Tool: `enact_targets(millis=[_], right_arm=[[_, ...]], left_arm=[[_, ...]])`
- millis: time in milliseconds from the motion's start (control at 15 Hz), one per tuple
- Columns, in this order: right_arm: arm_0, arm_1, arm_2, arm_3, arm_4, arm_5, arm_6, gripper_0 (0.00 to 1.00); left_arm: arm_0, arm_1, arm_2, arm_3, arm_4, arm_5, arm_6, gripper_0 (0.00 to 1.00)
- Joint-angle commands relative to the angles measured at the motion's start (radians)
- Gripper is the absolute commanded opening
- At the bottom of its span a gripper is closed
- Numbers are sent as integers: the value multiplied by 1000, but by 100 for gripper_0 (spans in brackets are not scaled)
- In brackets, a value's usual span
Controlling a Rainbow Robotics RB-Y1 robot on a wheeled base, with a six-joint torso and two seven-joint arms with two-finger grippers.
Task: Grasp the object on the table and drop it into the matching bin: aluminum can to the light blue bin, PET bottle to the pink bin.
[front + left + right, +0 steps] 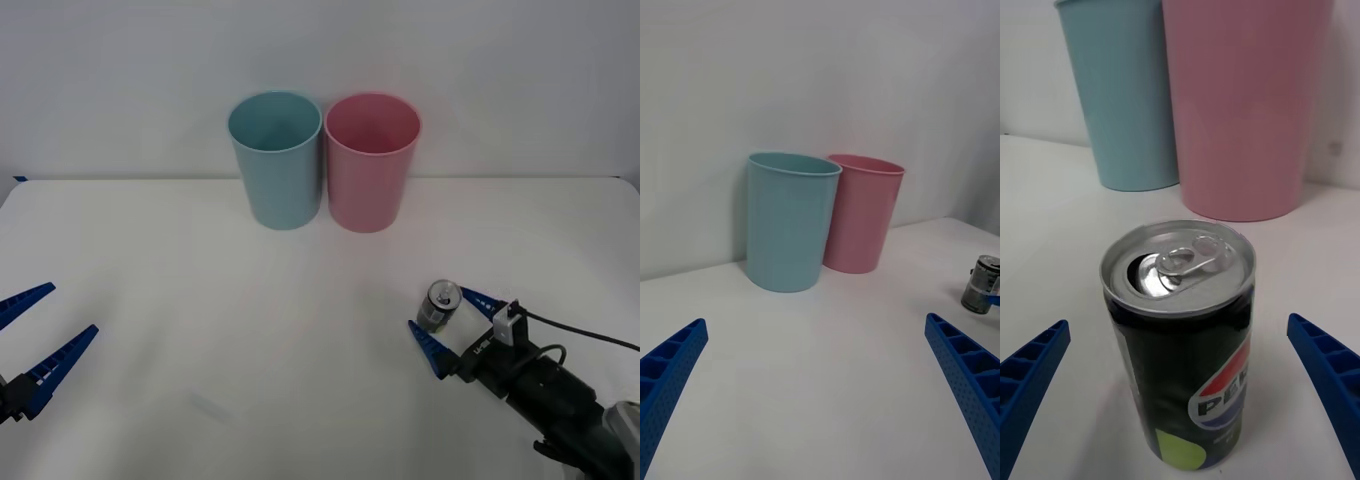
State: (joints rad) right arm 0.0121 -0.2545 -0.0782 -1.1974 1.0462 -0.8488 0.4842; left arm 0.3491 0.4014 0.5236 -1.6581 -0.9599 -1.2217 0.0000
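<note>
A small dark aluminum can (439, 306) with a silver pull-tab top stands upright on the white table (200, 300) at the right. My right gripper (453, 325) is open around it, one blue finger on each side, not touching; the right wrist view has the can (1180, 337) close up between the fingertips (1030, 375). The light blue bin (276, 160) and the pink bin (371, 161) stand side by side at the table's far middle, also in the wrist views as the light blue bin (788, 221) and pink bin (1244, 105). My left gripper (35, 335) waits open at the near left.
A black cable (580, 335) trails from the right wrist over the table's right side. A white wall rises just behind the bins. From the left wrist the can (983, 283) is seen far off.
</note>
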Motion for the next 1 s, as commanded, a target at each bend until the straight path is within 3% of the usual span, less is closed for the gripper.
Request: enact_targets(millis=[67,533,600,667,800,1000], right_arm=[[-29,9,6,33,0,2,11,100],[-47,9,18,45,-5,25,25,100],[-47,9,20,47,-6,25,27,75],[-49,9,20,47,-8,27,27,12],[-49,9,21,47,-9,27,27,0],[-49,9,26,45,-15,27,27,0]], left_arm=[[0,0,0,0,0,0,0,100],[0,0,0,0,0,0,0,100],[0,0,0,0,0,0,0,100],[0,0,0,0,0,0,0,100],[0,0,0,0,0,0,0,100],[0,0,0,0,0,0,0,100]])
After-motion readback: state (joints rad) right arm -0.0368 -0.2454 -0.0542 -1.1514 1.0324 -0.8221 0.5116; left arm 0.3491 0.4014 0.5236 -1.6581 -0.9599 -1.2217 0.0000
